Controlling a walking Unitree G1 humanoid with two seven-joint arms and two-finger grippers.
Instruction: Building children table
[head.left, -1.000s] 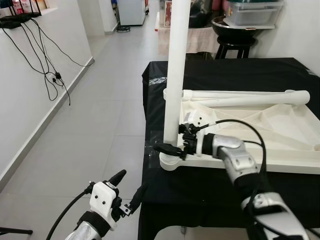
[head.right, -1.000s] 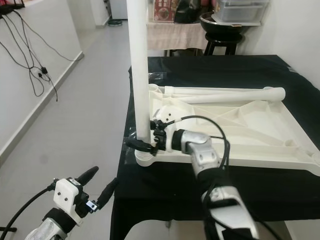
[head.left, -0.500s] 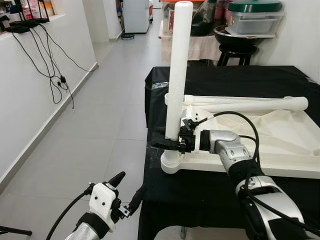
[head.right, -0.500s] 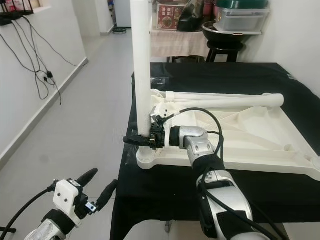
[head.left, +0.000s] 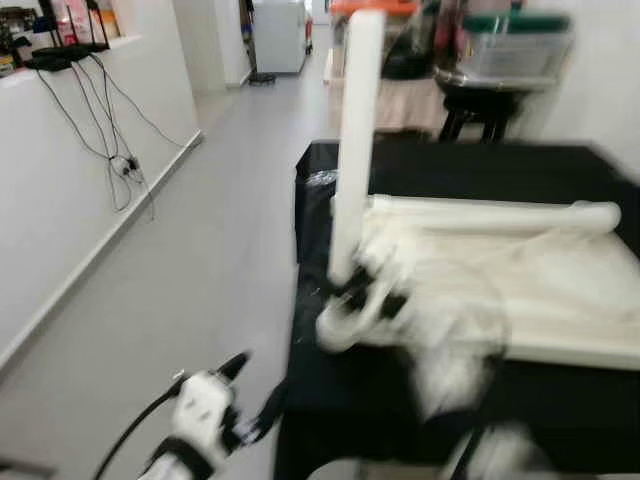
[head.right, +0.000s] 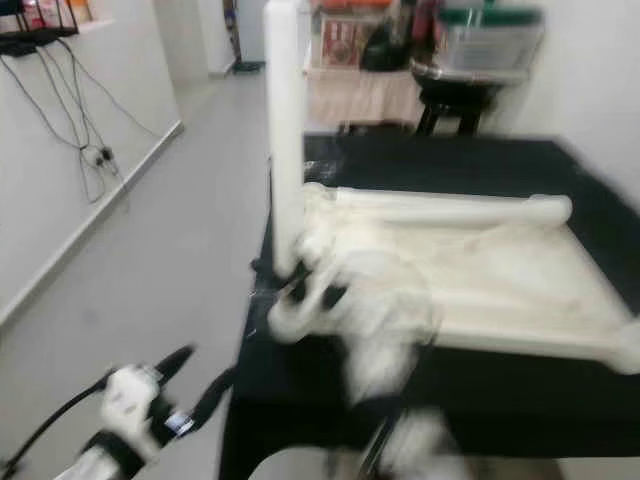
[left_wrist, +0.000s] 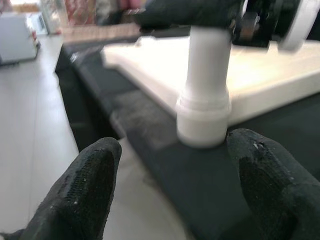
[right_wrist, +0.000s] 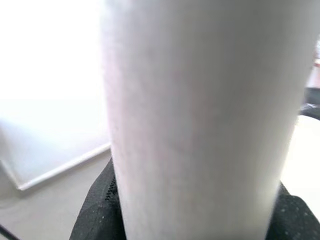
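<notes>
The head views are blurred. An upturned white table top (head.left: 560, 290) lies on a black-covered table (head.left: 330, 400). A white leg (head.left: 355, 150) stands upright in its near left corner socket. My right gripper (head.left: 350, 290) is at the foot of that leg, shut on it; the right wrist view has the leg (right_wrist: 200, 115) close up, with a black finger (right_wrist: 97, 210) at either side. A second white leg (head.left: 490, 215) lies across the far side of the top. My left gripper (head.left: 255, 390) hangs open, low and off the table's left edge, facing the socket (left_wrist: 205, 115).
Grey tiled floor (head.left: 190, 260) runs along the table's left side to a white wall with hanging black cables (head.left: 115, 150). Behind the table stand a black stool (head.left: 480, 105) and stacked containers. The table's left edge (head.left: 297, 300) is next to my left gripper.
The head views have gone blurred and shifted slightly, so the camera is moving. My right gripper stays at the foot of the upright leg; my left gripper stays low and open.
</notes>
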